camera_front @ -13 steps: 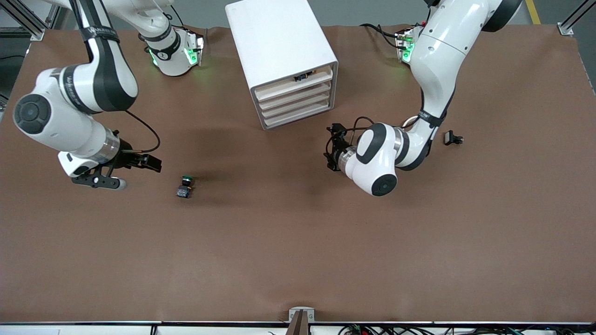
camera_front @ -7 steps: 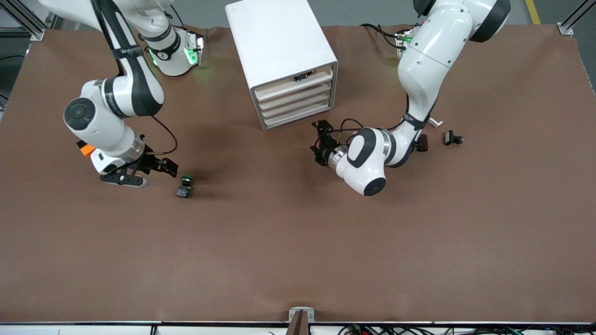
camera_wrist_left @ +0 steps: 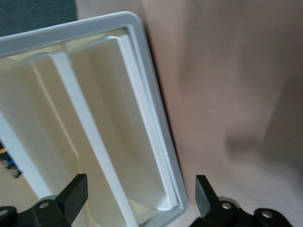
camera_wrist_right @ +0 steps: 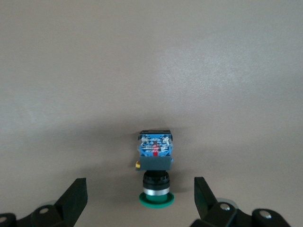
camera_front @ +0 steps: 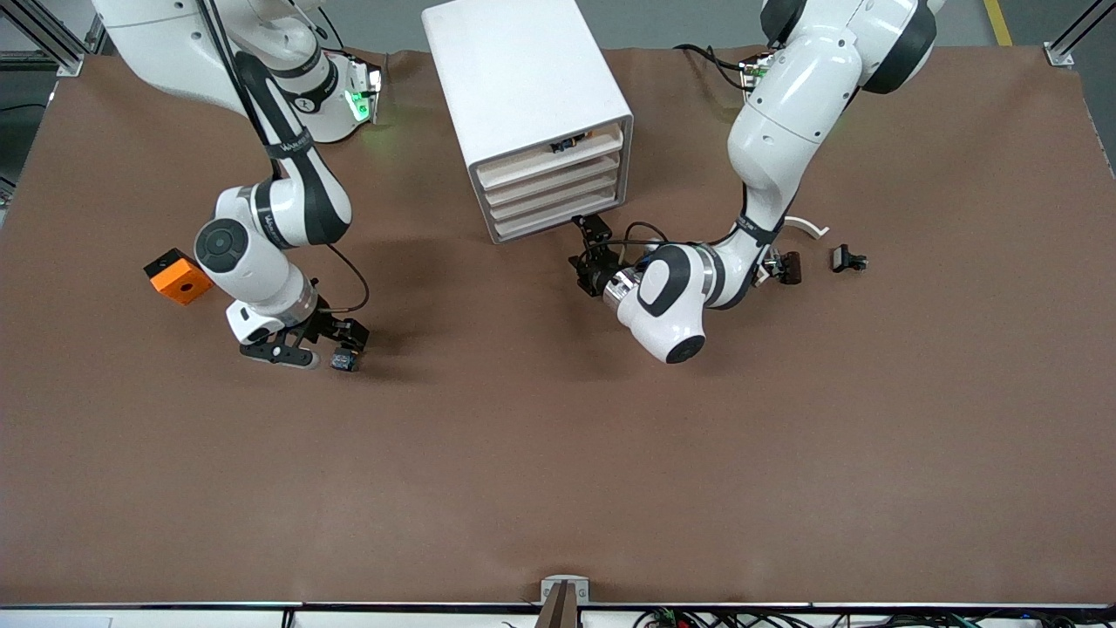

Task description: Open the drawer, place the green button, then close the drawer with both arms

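Note:
The button lies on its side on the brown table. In the right wrist view its green cap points at the camera, with the dark, blue-specked body past it. My right gripper is open and low over the button, and the cap sits below the gap between the fingers of the right gripper. The white cabinet has four drawers, and the lowest drawer looks shut. My left gripper is open just in front of its lower corner, and the left gripper's fingers straddle the cabinet's front frame.
An orange cube lies toward the right arm's end. Small black-brown clip pieces and a white arc lie toward the left arm's end. A small dark item shows at the top drawer.
My right gripper has swung in from the right arm's end and come down over the button. My left gripper has moved up to the cabinet's lower front corner. The orange cube has come into view.

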